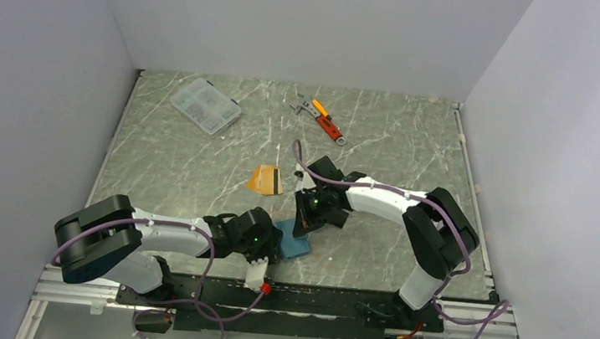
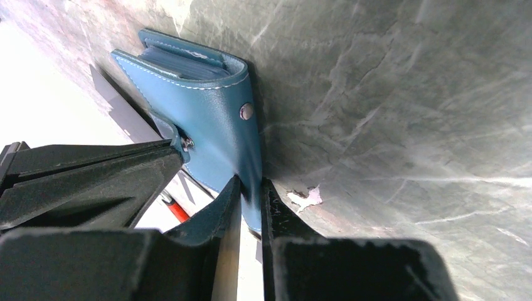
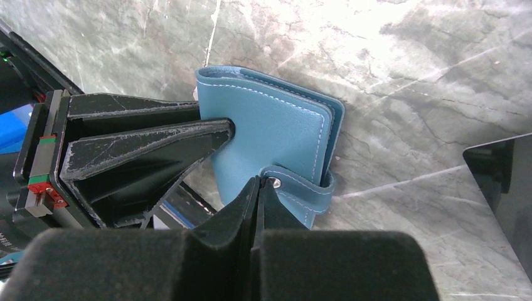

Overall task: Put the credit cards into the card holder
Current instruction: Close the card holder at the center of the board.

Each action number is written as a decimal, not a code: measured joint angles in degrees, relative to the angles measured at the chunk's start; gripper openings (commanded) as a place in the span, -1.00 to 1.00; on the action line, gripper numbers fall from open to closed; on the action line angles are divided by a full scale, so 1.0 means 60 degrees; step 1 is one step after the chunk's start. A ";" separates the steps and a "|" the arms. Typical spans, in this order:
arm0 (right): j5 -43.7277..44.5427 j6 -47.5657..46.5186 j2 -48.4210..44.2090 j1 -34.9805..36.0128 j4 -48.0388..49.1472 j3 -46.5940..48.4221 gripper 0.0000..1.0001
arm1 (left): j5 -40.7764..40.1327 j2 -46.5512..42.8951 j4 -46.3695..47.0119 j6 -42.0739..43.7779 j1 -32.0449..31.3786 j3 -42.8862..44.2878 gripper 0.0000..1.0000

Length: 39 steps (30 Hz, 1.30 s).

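Stitching in pale thread runs along the edges of the card holder [image 3: 276, 125], a squarish teal-blue wallet with a smooth, leather-like skin. It is folded shut, and the left wrist view shows lighter blue leaves packed between its 2 covers. A round metal stud [image 2: 246, 111] sits bare on 1 cover. The strap [image 3: 307, 188], in the same teal, wraps round 1 edge, and its free end is not fastened to that stud.

The holder is near the front edge of the table [image 1: 400, 146], about midway between the 2 arms. I cannot tell whether it rests on the marbled grey-green top or is raised off it.

The left tool [image 2: 250, 185] is closed down to a narrow gap on the holder, with 1 finger against each face at an edge. The right tool [image 3: 258, 183] is fully closed, its tips pinching the free end of the strap right beside the snap.

The cards [image 1: 266, 179], orange-gold with a dark stripe, lie on the table further back, apart from the holder and from both tools. Their number cannot be told.

A clear box [image 1: 205, 105] and an orange-handled wrench [image 1: 324, 122] lie toward the far side.
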 measured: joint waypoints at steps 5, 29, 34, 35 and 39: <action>0.0055 0.0000 0.0160 0.0120 -0.0124 0.0182 -1.00 | -0.0015 -0.0066 0.0011 0.0000 0.0000 -0.0069 -0.97; 0.0546 0.0273 0.0331 0.0317 -0.0583 0.0506 -1.00 | -0.0091 -0.0084 0.0029 0.0000 -0.0029 -0.0095 -1.00; 0.0568 0.0375 0.0408 0.0317 -0.0685 0.0590 -1.00 | -0.0106 -0.0087 0.0022 0.0000 -0.0044 -0.0095 -1.00; 0.0568 0.0401 0.0423 0.0317 -0.0699 0.0597 -1.00 | -0.0109 -0.0087 0.0022 0.0000 -0.0044 -0.0095 -1.00; 0.0572 0.0448 0.0477 0.0313 -0.0772 0.0659 -1.00 | -0.0120 -0.0087 0.0022 0.0000 -0.0044 -0.0095 -1.00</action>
